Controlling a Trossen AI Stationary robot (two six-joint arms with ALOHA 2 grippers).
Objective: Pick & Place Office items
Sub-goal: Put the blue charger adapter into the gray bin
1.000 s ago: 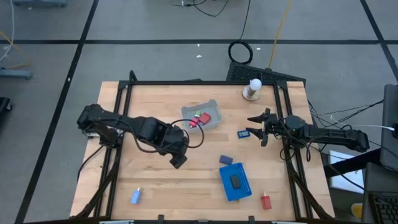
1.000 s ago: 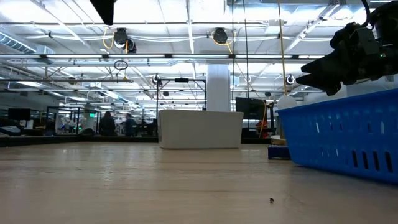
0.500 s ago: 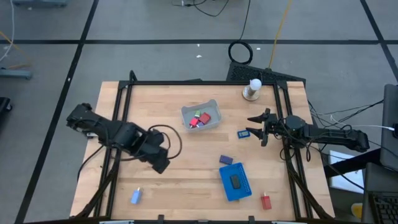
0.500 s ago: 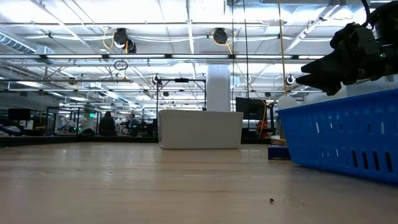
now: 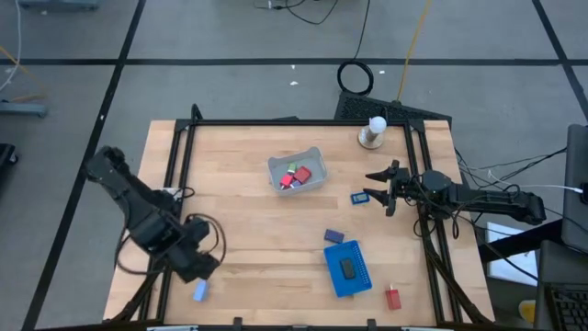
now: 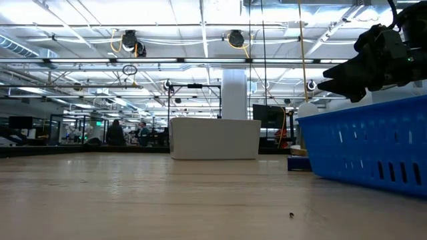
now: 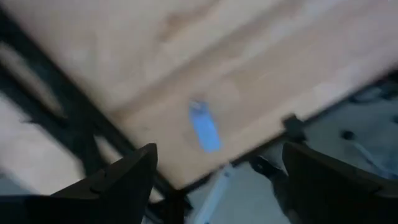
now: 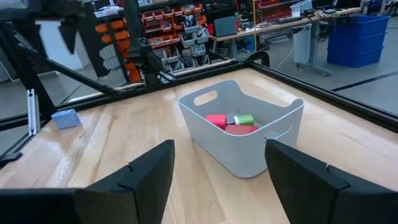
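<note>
The left claw (image 5: pixel 195 265) hangs open near the front left corner of the counter (image 5: pixel 239 230), just beside the light blue piece (image 5: pixel 199 291) lying close to the counter's edge. That edge is the worry: the piece sits so near it that a claw coming down off-centre could nudge it off onto the floor instead of closing around it. The left wrist view is smeared, so I cannot say whether the piece lies lined up between the fingers; it looks roughly centred. The right claw (image 5: pixel 378 188) waits open on the right side, near a small blue piece (image 5: pixel 359 197), and should stay clear. The pale bin (image 5: pixel 315 180) at mid-counter already holds red and green pieces, well apart from this corner, so a loose pinch could drop the piece on the way across. A dark blue block (image 5: pixel 333 236), a dark piece in the blue tray (image 5: pixel 358 279) and a red piece (image 5: pixel 393 298) are not yet in the bin.
</note>
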